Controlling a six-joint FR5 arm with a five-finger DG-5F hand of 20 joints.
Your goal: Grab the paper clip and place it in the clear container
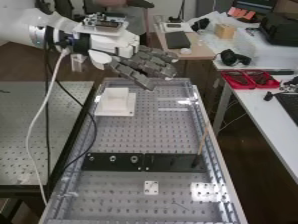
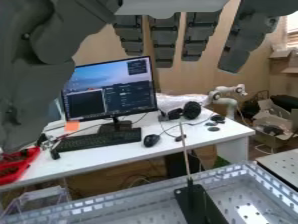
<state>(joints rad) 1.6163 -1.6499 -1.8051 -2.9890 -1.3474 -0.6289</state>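
Where the surface lies nearest in the high view, a thin, wire-like piece that may be the paper clip rests flat on the perforated metal, inside the side rails, with bare holes around it. Just beyond it, toward the left, sits a small white plate. Next, a black strip runs crosswise almost from rail to rail, leaving little room at either end; a slender stick stands slightly tilted at its right end. Past the strip, a broad open stretch of holes gives free room up to the white block, whose base sits close to the left rail. Across from the block, near the right rail, pale lines might be the edges of the clear container, though I cannot tell for certain. At the surface's far edge, the robot hand hangs above it, empty, its fingers loosely extended and released. Beyond the right rail, separated by a gap, a white desk carries red trays close to its near-side edge.
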